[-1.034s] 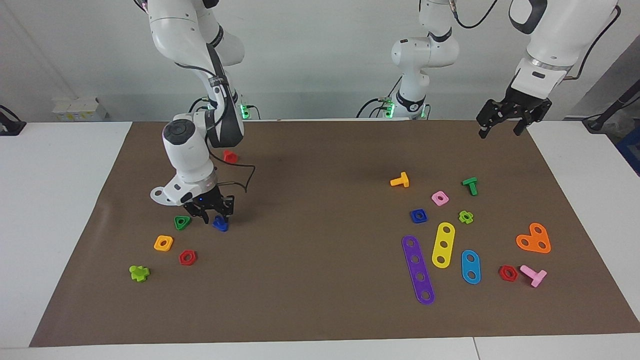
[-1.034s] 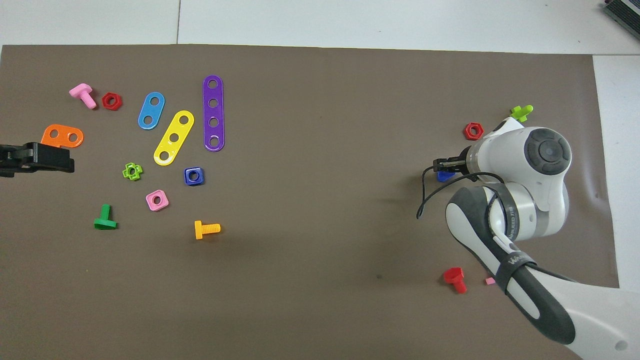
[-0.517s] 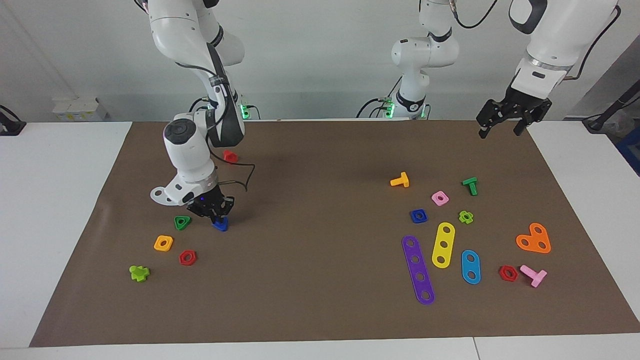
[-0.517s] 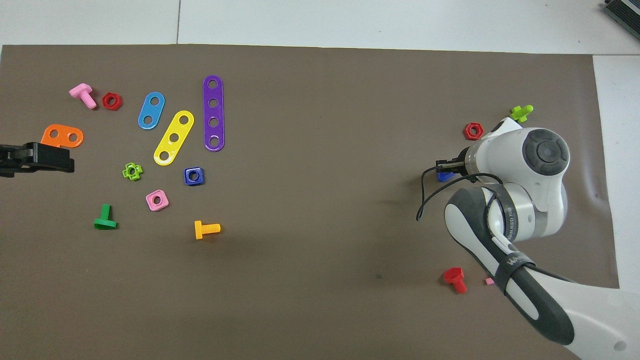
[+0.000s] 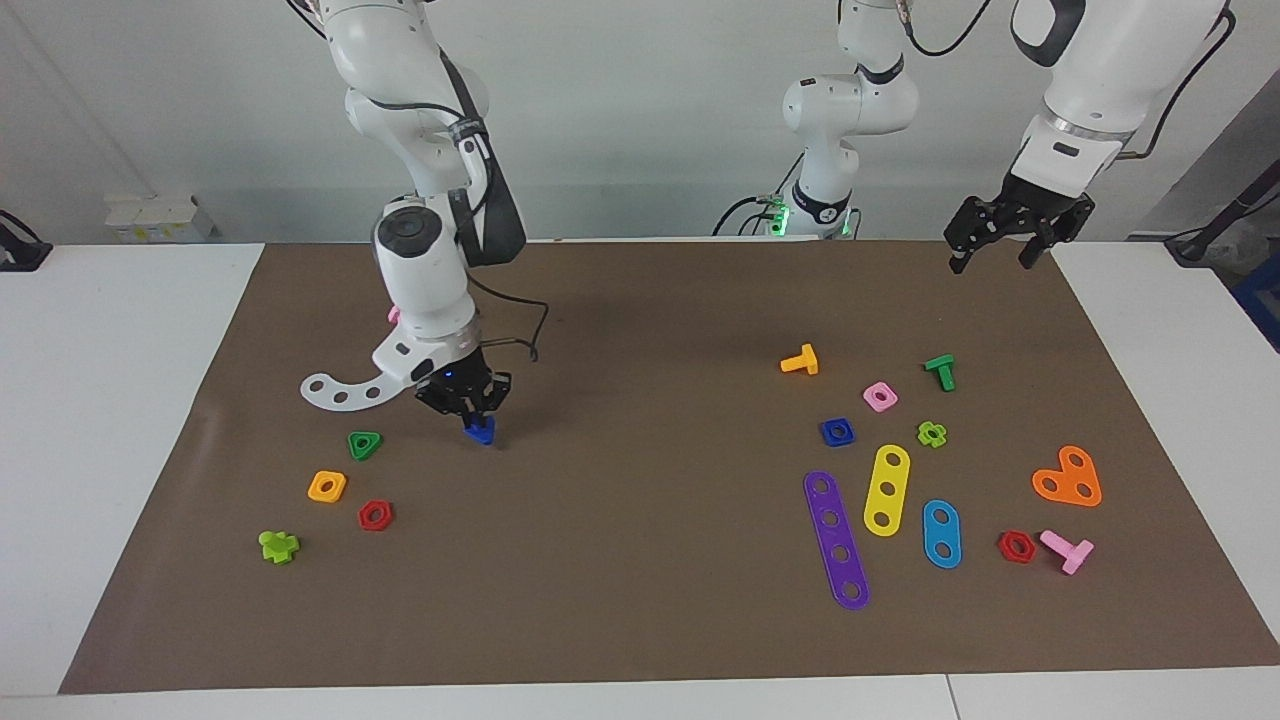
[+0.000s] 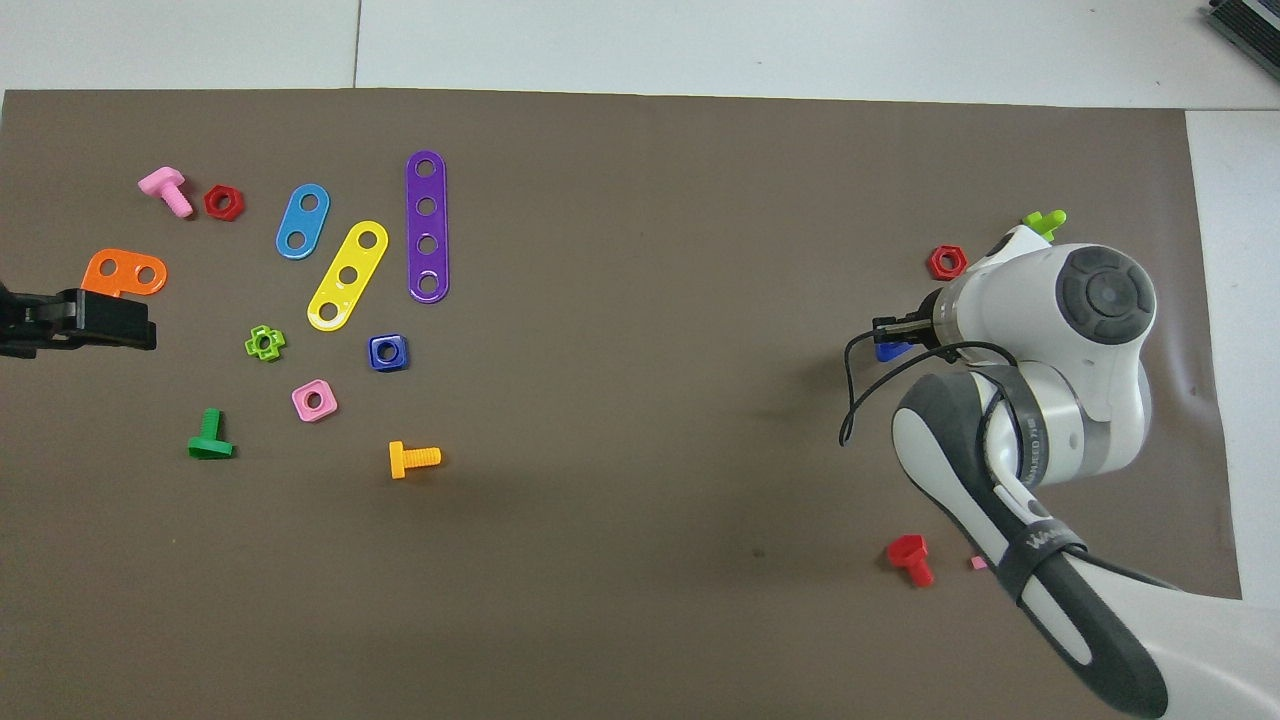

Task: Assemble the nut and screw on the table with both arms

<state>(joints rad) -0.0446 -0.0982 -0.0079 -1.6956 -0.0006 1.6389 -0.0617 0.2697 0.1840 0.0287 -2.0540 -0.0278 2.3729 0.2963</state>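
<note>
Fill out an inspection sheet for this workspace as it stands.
Surface: brown mat on the white table.
Job's things: blue screw lifted off the mat; blue nut lying beside the yellow strip.
Clutter: coloured nuts, bolts and strips at both ends.
Grippers: right gripper shut on the screw; left gripper open, raised, waiting.
Cables: black cable looping at the right wrist.
Surroundings: grey wall.

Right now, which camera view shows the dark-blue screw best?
The facing view shows it best: the screw hangs in full sight below the right end effector, which is shut on it, lifted off the brown mat. In the overhead view only a small blue edge of the screw shows, because the right arm covers the rest.
</note>
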